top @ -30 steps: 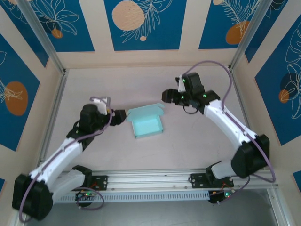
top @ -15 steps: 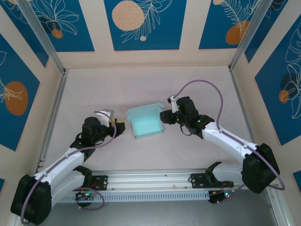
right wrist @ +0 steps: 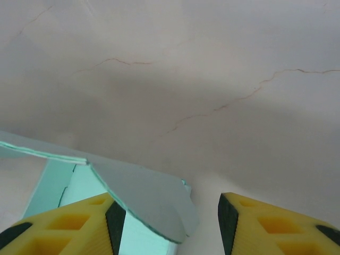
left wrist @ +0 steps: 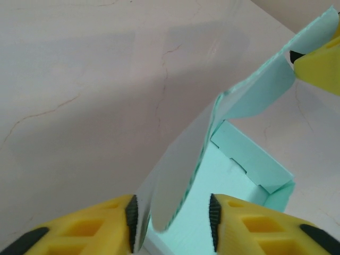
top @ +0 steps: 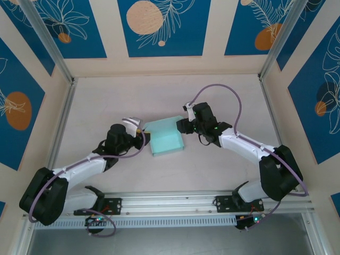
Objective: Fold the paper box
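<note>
Left gripper [left wrist: 172, 220] straddles the paper box [left wrist: 249, 164] flap edge.

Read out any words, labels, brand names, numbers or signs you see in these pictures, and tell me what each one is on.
No readable text anywhere.
The paper box: plain pale blue, no print.
The wall panels: only leaf and circle drawings, no letters.
The table: bare, with faint cracks and no markings.
The small boards at the arm bases: any markings are too small to read.
</note>
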